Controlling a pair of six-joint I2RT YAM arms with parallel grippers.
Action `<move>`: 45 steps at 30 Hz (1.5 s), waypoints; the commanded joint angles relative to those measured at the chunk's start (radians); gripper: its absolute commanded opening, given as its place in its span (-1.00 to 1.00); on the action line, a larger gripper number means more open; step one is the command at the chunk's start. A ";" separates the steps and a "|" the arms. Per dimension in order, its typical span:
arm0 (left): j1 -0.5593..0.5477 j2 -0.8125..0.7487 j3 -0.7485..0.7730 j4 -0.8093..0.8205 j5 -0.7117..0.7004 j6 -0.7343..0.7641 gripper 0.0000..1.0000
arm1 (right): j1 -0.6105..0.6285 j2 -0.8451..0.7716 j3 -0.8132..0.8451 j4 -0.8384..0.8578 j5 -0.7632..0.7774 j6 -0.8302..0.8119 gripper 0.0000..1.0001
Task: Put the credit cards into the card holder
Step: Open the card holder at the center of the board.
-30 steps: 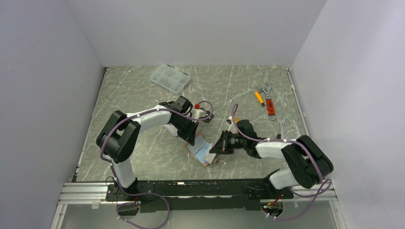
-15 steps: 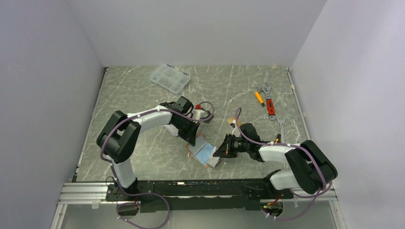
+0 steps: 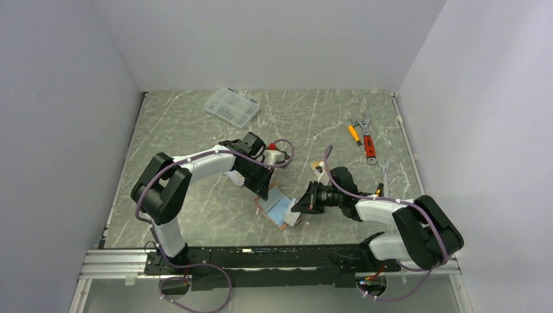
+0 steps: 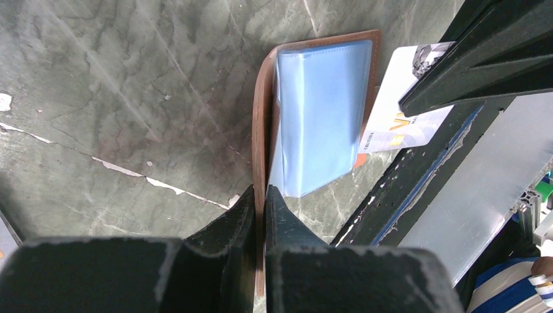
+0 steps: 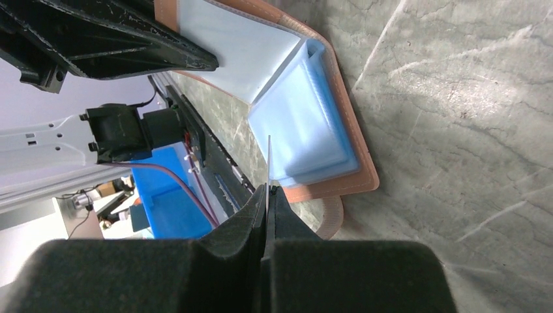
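- At mid-tabletop [image 3: 195, 130], the holder [image 3: 275, 207] lies open, with its blue sleeves [image 4: 323, 117] up and the brown cover under them.
- The left tool [image 4: 259, 195] is clamped on the edge of the brown cover.
- The right tool [image 5: 267, 192] is pinched together on a pale card [image 4: 407, 120], which it holds on edge.
- The card sits just beside the sleeves, at the holder's near corner. Whether it touches them I cannot tell.
- Well apart, a clear box [image 3: 231, 107] lies at the back left, and wrenches [image 3: 369, 142] and a screwdriver [image 3: 353, 134] lie at the back right.
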 commanded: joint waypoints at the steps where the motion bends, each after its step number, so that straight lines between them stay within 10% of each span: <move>1: -0.007 -0.052 0.005 0.007 0.005 0.003 -0.77 | -0.007 0.003 0.015 0.057 -0.013 0.000 -1.00; 45: -0.025 -0.051 -0.001 0.001 -0.029 0.013 -0.80 | -0.028 0.019 -0.074 0.106 0.026 -0.004 -1.00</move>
